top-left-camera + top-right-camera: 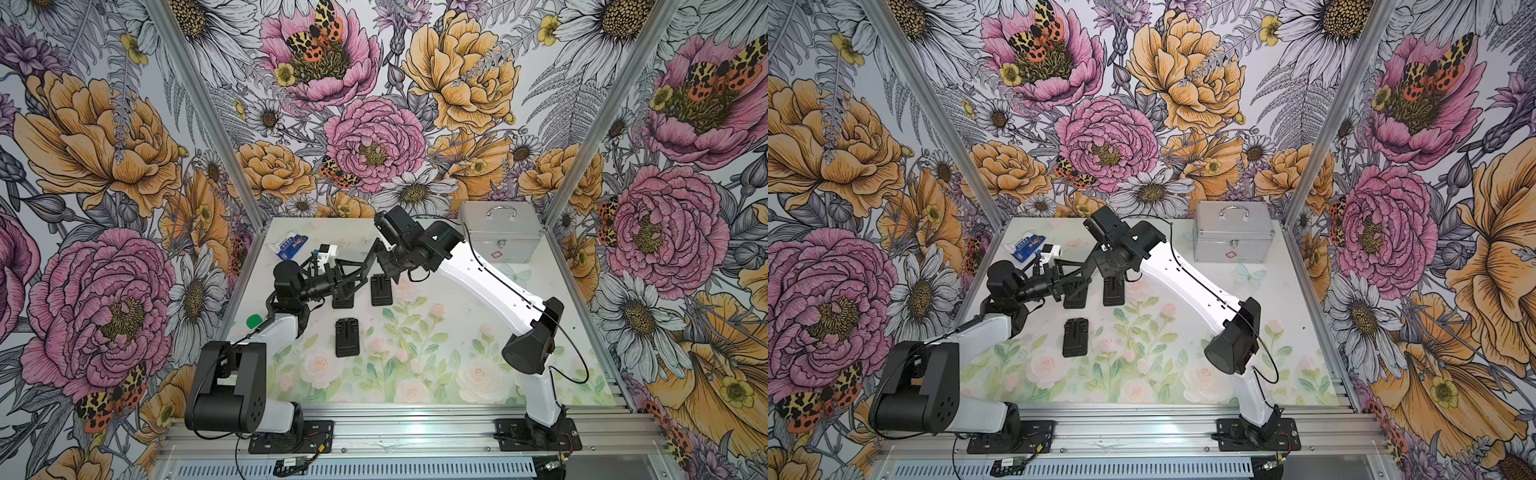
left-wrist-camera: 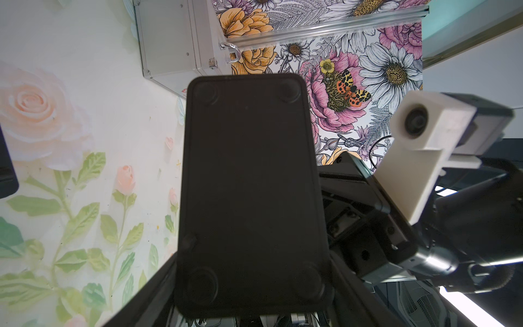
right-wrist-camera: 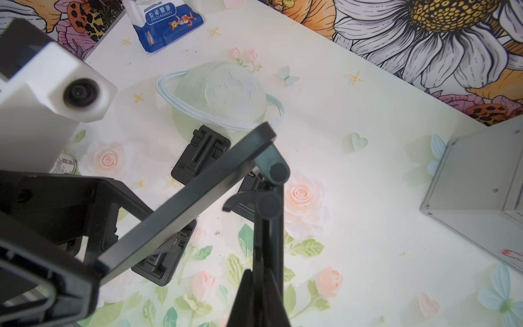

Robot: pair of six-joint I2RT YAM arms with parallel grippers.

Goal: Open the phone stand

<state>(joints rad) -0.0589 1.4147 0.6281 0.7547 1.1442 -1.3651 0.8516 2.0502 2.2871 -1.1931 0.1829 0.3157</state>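
Note:
The black phone stand (image 3: 186,201) hangs above the table between both arms. My left gripper (image 2: 249,283) is shut across the width of its base plate (image 2: 249,192), whose underside with rubber feet fills the left wrist view. My right gripper (image 3: 261,271) is shut on the thin upper panel (image 3: 267,235). That panel meets the base through a short hinged link (image 3: 278,172), so the stand is partly unfolded. In a top view the left gripper (image 1: 336,274) and right gripper (image 1: 376,253) meet at the back left of the table, and the stand (image 1: 357,266) is hard to make out there.
Three folded black stands lie flat below the arms (image 1: 381,289) (image 1: 347,337) (image 1: 343,297). A silver case (image 1: 500,235) stands at the back right. A blue gauze bandage pack (image 1: 292,244) lies at the back left, and a green object (image 1: 253,321) sits by the left arm.

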